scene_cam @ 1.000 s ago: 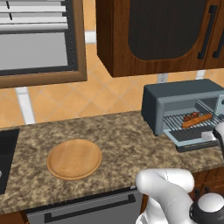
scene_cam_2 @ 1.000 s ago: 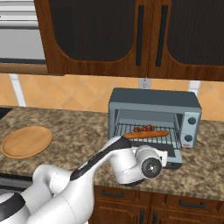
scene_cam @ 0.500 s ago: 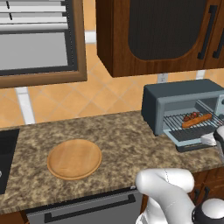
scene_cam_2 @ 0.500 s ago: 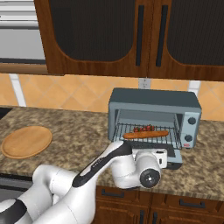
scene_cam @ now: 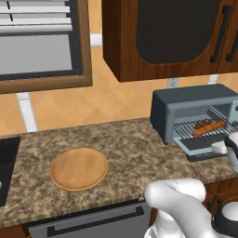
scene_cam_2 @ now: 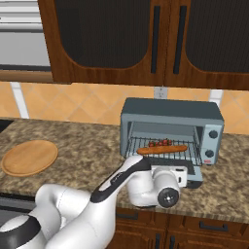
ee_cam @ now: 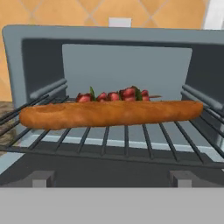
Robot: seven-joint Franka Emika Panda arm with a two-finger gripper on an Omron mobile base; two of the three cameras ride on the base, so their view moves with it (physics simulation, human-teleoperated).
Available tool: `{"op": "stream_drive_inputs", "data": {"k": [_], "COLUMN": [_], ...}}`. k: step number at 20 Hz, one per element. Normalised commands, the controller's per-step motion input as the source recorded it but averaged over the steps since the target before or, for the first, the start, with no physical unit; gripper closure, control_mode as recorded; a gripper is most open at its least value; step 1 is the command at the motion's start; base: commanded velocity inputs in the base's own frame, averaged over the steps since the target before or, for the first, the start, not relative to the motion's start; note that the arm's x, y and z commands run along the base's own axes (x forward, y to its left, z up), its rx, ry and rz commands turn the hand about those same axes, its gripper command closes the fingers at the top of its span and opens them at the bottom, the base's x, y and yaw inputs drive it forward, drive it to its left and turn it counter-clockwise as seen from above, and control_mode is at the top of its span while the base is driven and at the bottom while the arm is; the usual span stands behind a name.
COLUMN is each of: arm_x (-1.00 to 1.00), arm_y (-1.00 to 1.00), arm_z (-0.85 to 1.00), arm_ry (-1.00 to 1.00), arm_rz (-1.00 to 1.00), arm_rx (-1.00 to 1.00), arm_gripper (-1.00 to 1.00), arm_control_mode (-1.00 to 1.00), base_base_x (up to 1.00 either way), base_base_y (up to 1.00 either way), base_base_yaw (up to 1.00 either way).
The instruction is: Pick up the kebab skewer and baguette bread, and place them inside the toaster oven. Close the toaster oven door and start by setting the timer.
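Note:
The grey-blue toaster oven stands on the counter with its door dropped open. On its wire rack lies the orange-brown baguette, lengthwise across the opening. The kebab skewer, with its red chunks, rests just behind it. My gripper sits low in front of the open door, facing the rack, a little short of the loaf. Its tips stand wide apart, open, with nothing between them. In the right base view my hand covers most of the door.
An empty round wooden plate lies on the granite counter to the left. The oven's knobs are on its right strip. Dark wood cabinets hang above. A black stovetop is at the far left.
My hand has shifted slightly to the right in front of the oven and rolled at the wrist. The baguette and skewer have stayed on the rack.

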Motion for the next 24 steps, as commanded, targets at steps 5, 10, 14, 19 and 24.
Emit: {"op": "stream_drive_inputs", "data": {"k": [5,10,14,19,24], "arm_x": [0.14,0.13,0.23,0.29,0.25], "arm_y": [-0.06,0.0,0.0,0.0,0.0], "arm_z": [-0.11,0.0,0.0,0.0,0.0], "arm_ry": [-0.03,-0.05,-0.02,0.0,0.0], "arm_rz": [0.0,0.0,0.0,0.0,0.0], "arm_rx": [0.02,0.0,0.0,0.0,0.0], "arm_gripper": [-1.0,-1.0,-1.0,-1.0,-1.0], "arm_control_mode": [-1.0,-1.0,-1.0,-1.0,-1.0], "base_base_x": [0.0,0.0,0.0,0.0,0.0], "base_base_y": [0.0,0.0,0.0,0.0,0.0], "base_base_yaw": [0.0,0.0,0.0,0.0,0.0]}}
